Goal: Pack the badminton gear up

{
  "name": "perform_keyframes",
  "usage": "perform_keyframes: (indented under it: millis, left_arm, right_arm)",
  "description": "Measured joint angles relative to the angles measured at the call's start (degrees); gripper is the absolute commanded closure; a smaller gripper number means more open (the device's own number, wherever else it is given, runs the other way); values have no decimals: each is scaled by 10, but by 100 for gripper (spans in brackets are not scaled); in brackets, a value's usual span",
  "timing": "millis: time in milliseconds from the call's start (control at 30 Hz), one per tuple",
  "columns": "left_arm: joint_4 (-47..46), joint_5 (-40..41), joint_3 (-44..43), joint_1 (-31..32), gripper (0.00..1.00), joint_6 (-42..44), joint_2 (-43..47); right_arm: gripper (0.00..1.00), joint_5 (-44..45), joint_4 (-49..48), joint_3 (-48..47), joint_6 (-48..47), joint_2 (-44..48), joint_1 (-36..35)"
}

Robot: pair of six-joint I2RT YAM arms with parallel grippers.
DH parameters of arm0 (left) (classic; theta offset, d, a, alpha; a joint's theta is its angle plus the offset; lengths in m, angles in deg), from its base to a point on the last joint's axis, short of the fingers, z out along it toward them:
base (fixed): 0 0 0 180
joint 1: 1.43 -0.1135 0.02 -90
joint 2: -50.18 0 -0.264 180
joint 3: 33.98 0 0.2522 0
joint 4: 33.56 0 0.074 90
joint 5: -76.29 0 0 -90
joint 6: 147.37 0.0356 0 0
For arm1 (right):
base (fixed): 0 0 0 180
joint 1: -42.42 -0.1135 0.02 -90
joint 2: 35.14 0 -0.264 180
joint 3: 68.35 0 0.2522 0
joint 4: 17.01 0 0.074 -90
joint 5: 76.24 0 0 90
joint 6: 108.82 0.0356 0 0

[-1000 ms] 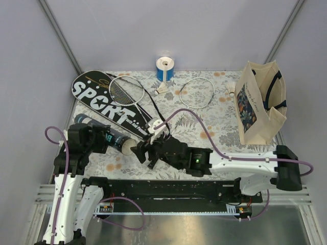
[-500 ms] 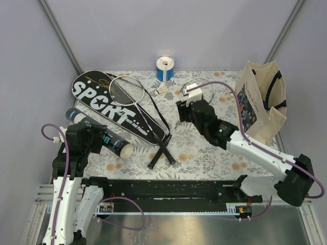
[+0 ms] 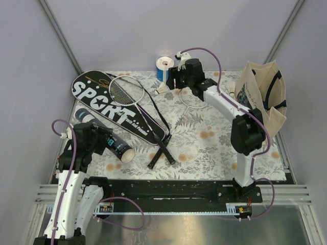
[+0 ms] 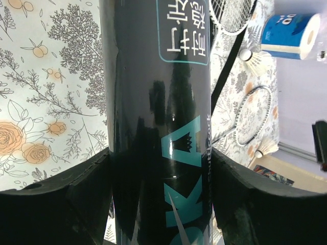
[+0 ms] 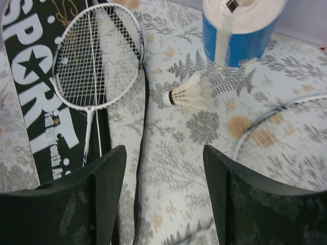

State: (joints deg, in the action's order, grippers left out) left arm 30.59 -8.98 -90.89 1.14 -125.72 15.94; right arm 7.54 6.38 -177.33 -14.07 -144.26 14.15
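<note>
One shuttlecock (image 5: 188,94) is, I think, the thing on which the coming move is turning. It is lying on the flowered tablecloth (image 5: 291,66) just beyond the right claw (image 5: 163,153), a little right of the gap in the wrist view; from above it is showing to the left of that claw. Its long axis is running across the line of approach, with the cork pointing left toward the strung racket (image 5: 97,58) and the feathers toward the blue-and-white roll (image 5: 237,30), which is standing just beside it on the far side. The fingers of this claw are standing apart, with nothing between them. The right arm is by far the nearer one: it is lying stretched from its base across the table to the far edge, with the wrist tilting down and leftward. The left claw (image 3: 102,140) is clamping the black tube (image 3: 118,147) at the near left. The tube is lying aslant, with its open mouth facing near right; whether it is touching the cloth I cannot tell. The left arm is sitting folded close to its base. A second shuttlecock (image 3: 231,92) is resting well apart, beside the tote bag (image 3: 260,109).
</note>
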Motion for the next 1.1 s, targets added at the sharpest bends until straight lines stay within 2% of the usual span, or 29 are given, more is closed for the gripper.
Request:
perform_keyframes:
  millis: [167, 367, 467, 567, 767, 1000, 1100]
  left_arm:
    - [-10, -3, 15, 0, 82, 12, -9]
    - [-12, -4, 15, 0, 82, 24, -19]
    - [-12, -4, 15, 0, 82, 24, -25]
    - [-12, -4, 14, 0, 82, 24, -31]
    - [-12, -1, 10, 0, 82, 23, -34]
    - [-11, 5, 9, 0, 82, 19, -23]
    - [-11, 9, 9, 0, 82, 16, -17]
  right_arm:
    - [27, -61, -67, -67, 83, -120, 29]
    - [31, -96, -188, -140, 240, -263, 67]
    - [34, -112, -200, -229, 307, -350, 81]
    - [36, -131, -200, -281, 354, -399, 87]
    - [39, -167, -200, -296, 404, -417, 83]
    - [42, -192, -172, -296, 407, -417, 81]
    - [48, -200, -160, -293, 407, -417, 81]
